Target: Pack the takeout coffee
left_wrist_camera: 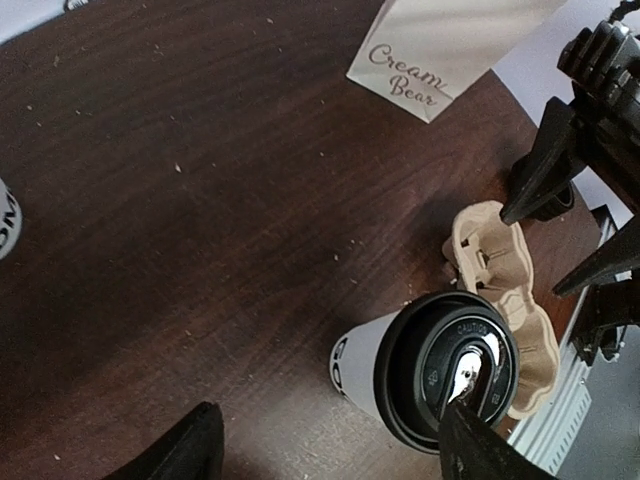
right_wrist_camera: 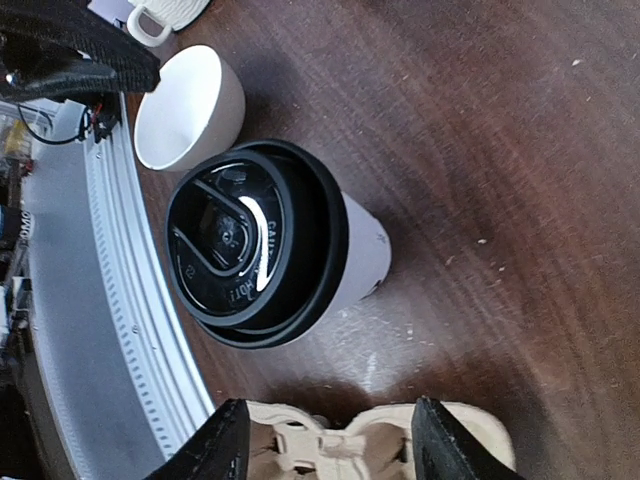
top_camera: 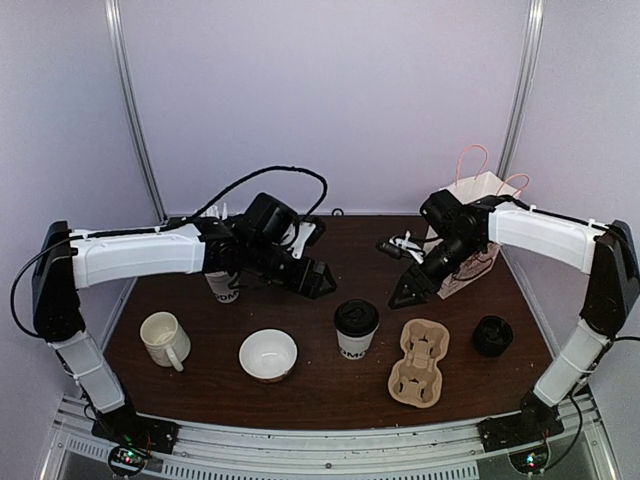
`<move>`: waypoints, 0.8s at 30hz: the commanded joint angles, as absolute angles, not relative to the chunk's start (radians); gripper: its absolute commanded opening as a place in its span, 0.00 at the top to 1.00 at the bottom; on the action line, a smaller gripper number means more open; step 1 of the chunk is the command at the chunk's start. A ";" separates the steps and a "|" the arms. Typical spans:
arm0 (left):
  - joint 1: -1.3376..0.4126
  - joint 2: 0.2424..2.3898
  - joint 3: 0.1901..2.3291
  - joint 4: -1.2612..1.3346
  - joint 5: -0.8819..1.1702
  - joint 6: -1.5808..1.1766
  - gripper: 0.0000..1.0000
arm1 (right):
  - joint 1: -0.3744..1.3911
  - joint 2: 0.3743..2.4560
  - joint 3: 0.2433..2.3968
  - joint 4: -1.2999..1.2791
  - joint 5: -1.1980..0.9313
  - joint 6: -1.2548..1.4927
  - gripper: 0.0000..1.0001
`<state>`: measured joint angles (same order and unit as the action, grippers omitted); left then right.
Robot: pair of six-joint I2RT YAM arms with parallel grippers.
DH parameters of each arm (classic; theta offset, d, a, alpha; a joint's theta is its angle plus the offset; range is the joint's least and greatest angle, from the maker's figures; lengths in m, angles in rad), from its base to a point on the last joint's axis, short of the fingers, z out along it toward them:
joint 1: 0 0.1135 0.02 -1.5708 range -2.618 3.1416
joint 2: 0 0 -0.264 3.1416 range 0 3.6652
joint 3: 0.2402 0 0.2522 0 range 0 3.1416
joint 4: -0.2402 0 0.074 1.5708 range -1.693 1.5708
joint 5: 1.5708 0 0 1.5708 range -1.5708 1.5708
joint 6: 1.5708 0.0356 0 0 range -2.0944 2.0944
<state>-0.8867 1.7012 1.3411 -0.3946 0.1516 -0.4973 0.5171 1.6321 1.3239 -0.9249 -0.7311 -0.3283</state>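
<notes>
Left tool [top_camera: 318,282] and right tool [top_camera: 404,296] are both spread apart, gripping nothing. One lidded coffee cup [top_camera: 355,328] stands on the tabletop [top_camera: 350,250] just beside the cardboard cup carrier [top_camera: 420,362]. The second coffee cup [top_camera: 224,288] sits half hidden under the left arm [top_camera: 140,255].

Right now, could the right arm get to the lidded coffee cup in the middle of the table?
Probably yes. The right gripper hangs open above and beside the lidded cup, with nothing between them. The cardboard carrier sits off that path; the left gripper hovers on the cup's other side.
</notes>
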 commanded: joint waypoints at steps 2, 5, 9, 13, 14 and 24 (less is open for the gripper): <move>-0.880 1.741 1.387 -0.365 0.331 -0.558 0.23 | 0.509 1.643 1.227 -0.871 -0.905 -0.188 0.40; -0.881 1.765 1.403 -0.366 0.359 -0.571 0.23 | 0.508 1.667 1.195 -0.839 -0.961 -0.160 0.37; -0.881 1.797 1.425 -0.391 0.370 -0.573 0.25 | 0.507 1.719 1.203 -0.839 -1.009 -0.153 0.39; -0.880 1.816 1.431 -0.397 0.379 -0.575 0.26 | 0.505 1.740 1.206 -0.825 -1.060 -0.135 0.40; -0.881 1.824 1.436 -0.403 0.375 -0.575 0.27 | 0.505 1.745 1.206 -0.821 -1.065 -0.130 0.40; -0.881 1.875 1.462 -0.405 0.426 -0.568 0.36 | 0.490 1.771 1.207 -0.793 -1.114 -0.092 0.47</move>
